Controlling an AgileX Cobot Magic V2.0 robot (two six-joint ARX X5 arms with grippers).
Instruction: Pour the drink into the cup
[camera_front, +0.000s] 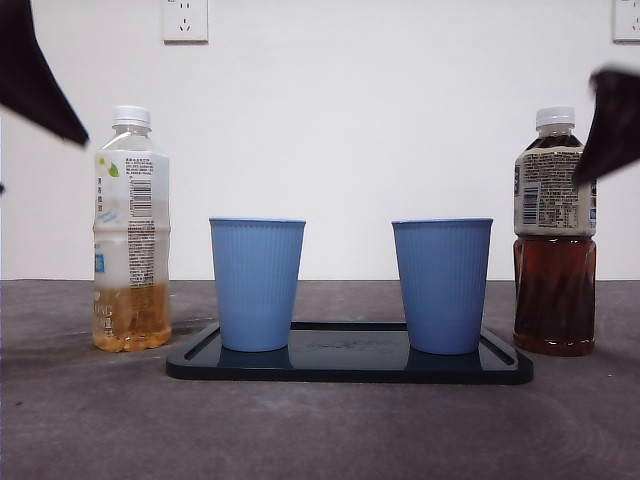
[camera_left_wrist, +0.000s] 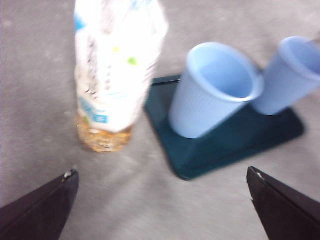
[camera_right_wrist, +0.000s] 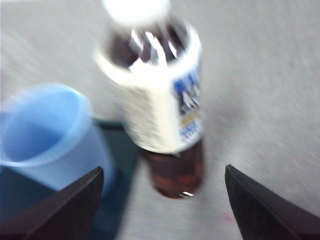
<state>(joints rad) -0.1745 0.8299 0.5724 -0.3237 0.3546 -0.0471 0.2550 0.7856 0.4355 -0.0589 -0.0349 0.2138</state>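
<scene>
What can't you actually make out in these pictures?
- Label text on the pale bottle: left wrist view, motion blur.
- Label text on the dark bottle: right wrist view, blur; small in the front view.
- Left gripper and right gripper: only jaws show, cut off by the bottom edge.
- Cup insides: front view, walls hide them.

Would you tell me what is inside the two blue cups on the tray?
The left cup looks empty where its interior shows; its bottom is hidden. The right cup is blurred but also looks empty where its interior shows.
</scene>
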